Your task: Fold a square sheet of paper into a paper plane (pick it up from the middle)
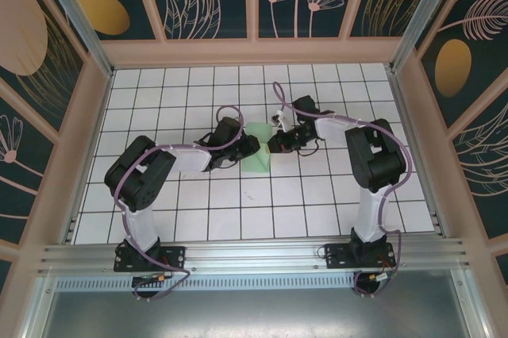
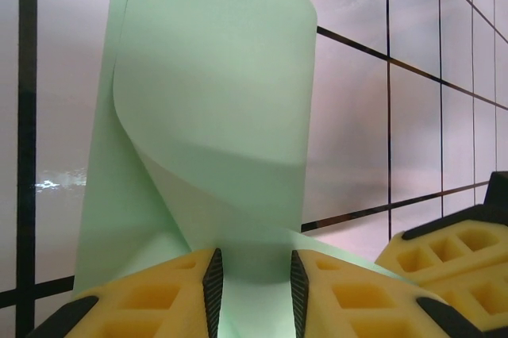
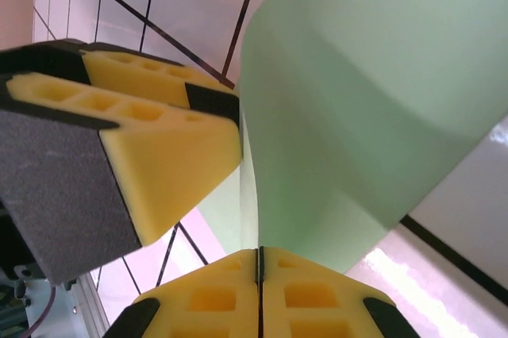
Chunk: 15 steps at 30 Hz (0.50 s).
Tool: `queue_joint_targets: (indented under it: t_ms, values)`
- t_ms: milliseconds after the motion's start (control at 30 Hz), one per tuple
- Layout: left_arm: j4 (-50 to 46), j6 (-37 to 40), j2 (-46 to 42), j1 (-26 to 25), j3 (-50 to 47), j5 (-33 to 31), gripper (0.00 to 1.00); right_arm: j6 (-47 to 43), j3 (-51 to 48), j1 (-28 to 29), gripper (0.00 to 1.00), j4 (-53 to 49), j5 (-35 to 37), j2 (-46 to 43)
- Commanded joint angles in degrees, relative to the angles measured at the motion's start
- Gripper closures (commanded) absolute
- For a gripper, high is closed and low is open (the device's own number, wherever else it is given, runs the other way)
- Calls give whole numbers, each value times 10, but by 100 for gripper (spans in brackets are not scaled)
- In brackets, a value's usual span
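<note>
- Nearest, both arm bases sit at the near edge of the white-tiled worktop (image 1: 238,219). The arms reach inward and meet over its middle.
- The left gripper (image 1: 240,150) comes in from the left. In its wrist view the yellow fingers (image 2: 159,290) stand part-way apart and a loose bend of the square sheet of paper (image 2: 214,100) fills the gap. I cannot tell whether they press it or merely bracket it.
- The right gripper (image 1: 278,142) comes in from the right, just beside the left one. In its wrist view the jaws are closed flat together, with an edge of the pale green sheet running down into the seam, so it is gripping the paper.
- The sheet sits in the top view between the two grippers, mid-worktop. It rises in a soft S-shaped curl. I cannot tell whether its lower edge touches the tiles.
- Beyond the paper lie bare tiles and the far wall.
- Progress, as I judge it, is early. The sheet is taken up around its middle and bent over on itself, but no pressed crease shows and nothing resembles a pointed dart.
- What is left is most of the job:
  - flattening this bend into a centre crease
  - folding the nose corners in
  - turning down the wings
</note>
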Motion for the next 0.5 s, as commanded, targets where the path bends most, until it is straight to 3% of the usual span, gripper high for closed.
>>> queue_joint_targets:
  t_ms: [0, 467]
  values:
    - [23, 9, -27, 3, -6, 9, 67, -27, 25, -5, 91, -32, -17, 24]
    - [45, 5, -40, 2, -27, 10, 69, -50, 86, -5, 90, -79, -6, 72]
